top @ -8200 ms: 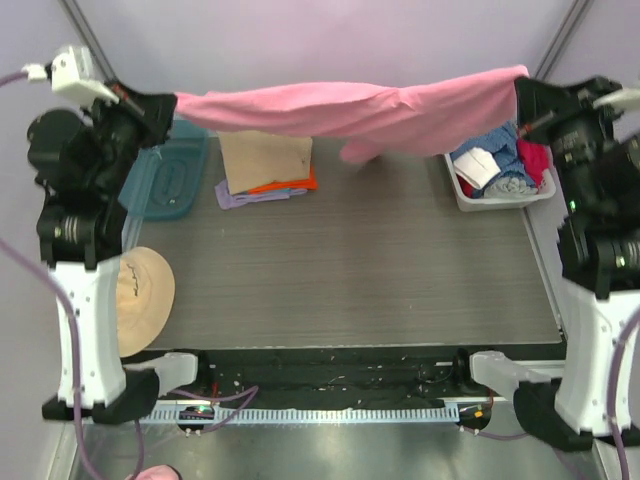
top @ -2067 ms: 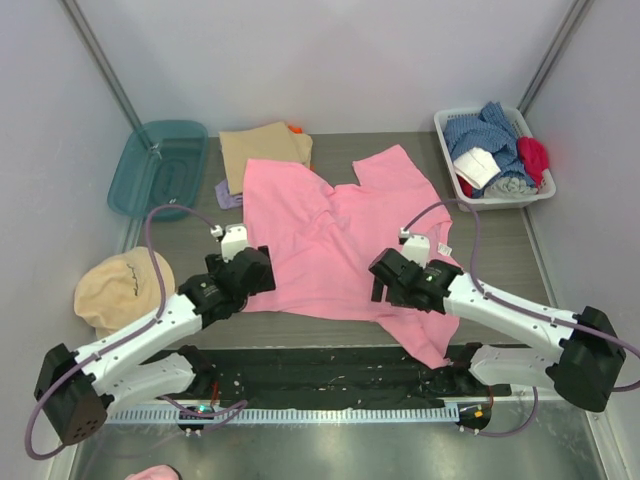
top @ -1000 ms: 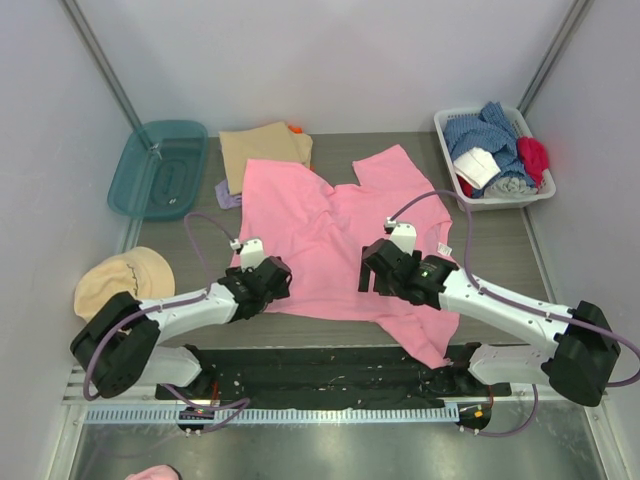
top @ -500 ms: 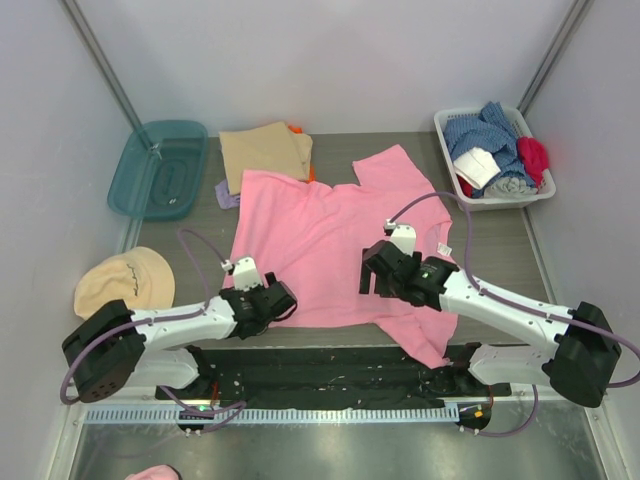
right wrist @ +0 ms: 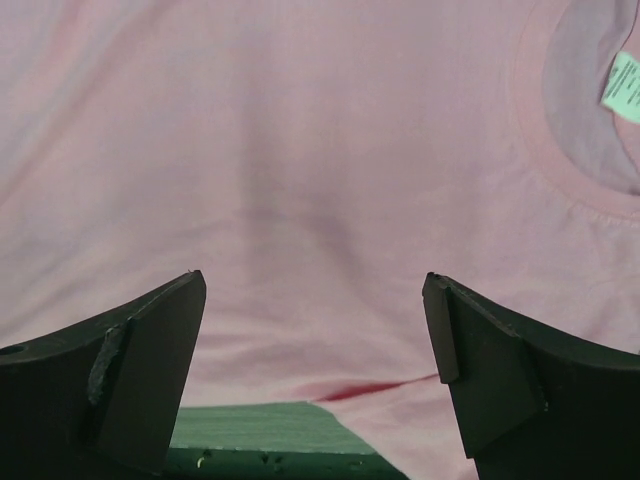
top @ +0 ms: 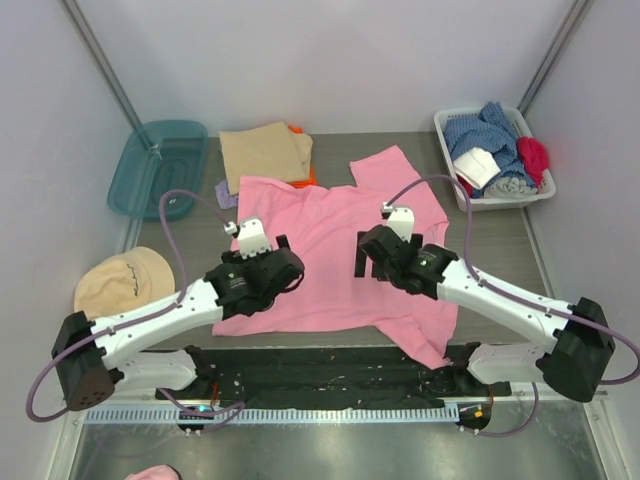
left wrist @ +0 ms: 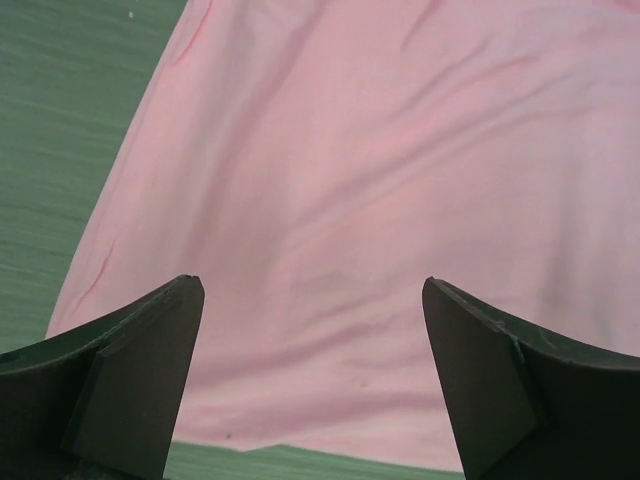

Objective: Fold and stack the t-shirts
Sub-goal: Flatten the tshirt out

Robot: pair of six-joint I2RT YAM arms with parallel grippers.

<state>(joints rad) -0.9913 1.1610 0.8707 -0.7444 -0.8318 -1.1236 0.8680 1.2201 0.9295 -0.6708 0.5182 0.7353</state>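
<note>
Pink cloth fills both my wrist views. The shirt (top: pixel 335 235) lies spread in the middle of the table (top: pixel 500 280), its far left corner reaching the folded stack (top: pixel 265 152) — tan on top, orange and lilac edges under it. My left gripper (top: pixel 283 265) hangs over the shirt's left half, jaws wide, holding nothing. My right gripper (top: pixel 366 256) hangs over the right half near the collar, equally wide. To fold well, I judge each should drop to an edge, pinch cleanly and lift together — evenly. The cloth lies mostly flat with shallow creases; its near right corner runs past the table's edge.
</note>
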